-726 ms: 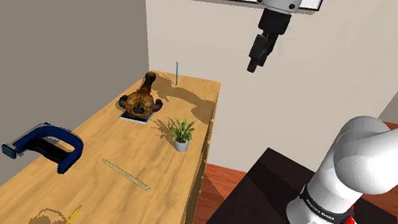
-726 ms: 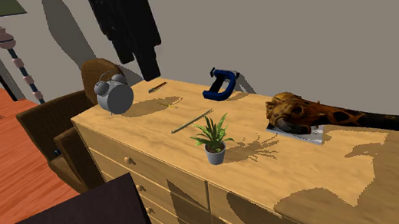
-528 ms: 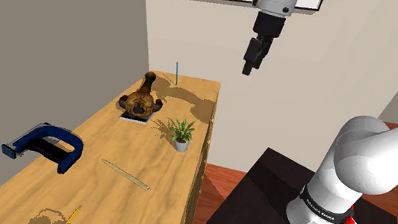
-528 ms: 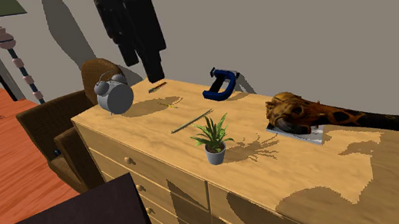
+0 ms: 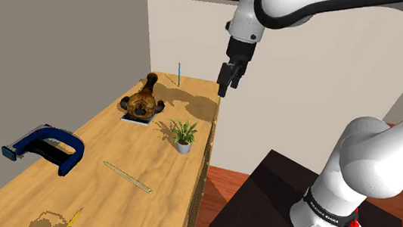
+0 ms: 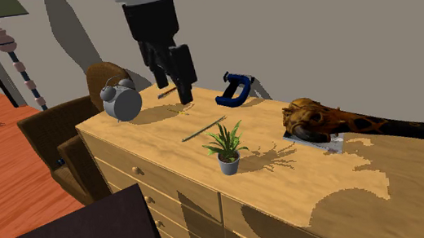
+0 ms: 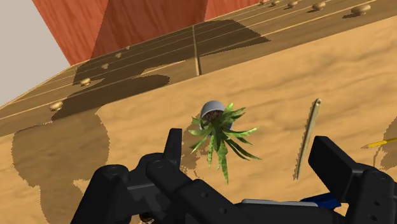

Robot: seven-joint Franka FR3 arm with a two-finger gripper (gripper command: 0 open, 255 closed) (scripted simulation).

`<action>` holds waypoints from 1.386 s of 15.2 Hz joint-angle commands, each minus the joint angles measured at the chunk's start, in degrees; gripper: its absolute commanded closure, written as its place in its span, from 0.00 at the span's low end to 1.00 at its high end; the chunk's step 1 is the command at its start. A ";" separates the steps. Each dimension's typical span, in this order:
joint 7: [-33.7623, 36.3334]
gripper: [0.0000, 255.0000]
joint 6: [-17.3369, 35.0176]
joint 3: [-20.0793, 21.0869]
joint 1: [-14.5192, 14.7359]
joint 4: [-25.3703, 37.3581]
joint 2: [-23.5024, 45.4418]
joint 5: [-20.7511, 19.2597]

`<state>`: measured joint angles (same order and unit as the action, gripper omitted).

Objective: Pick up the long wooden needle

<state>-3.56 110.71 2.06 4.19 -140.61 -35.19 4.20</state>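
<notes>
The released, empty pincer [image 7: 248, 145] is hovering well above the surface [image 7: 356, 76], while the long needle [image 7: 307, 137] is lying untouched far below it beside the potted plant [image 7: 219, 130], leaving approach, grasp and lift pending.

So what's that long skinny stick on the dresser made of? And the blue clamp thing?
The long stick looks like pale, matte wood. It is tan like the dresser top, though no grain shows on it. The blue clamp could be painted metal or hard plastic: it is a smooth, even dark blue. The look alone can't settle which.
</notes>
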 commanded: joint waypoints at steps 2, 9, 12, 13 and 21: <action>2.14 0.00 4.70 2.22 1.14 -0.07 4.75 1.16; 6.87 0.00 14.62 6.93 3.15 2.21 17.40 2.34; 9.13 0.00 18.34 8.77 3.86 4.27 23.38 2.02; 9.93 0.00 19.48 9.34 4.08 5.10 25.43 1.78; 17.16 0.00 26.58 12.41 6.63 14.15 42.42 -2.48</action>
<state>12.43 136.96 14.16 10.35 -128.28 5.00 2.44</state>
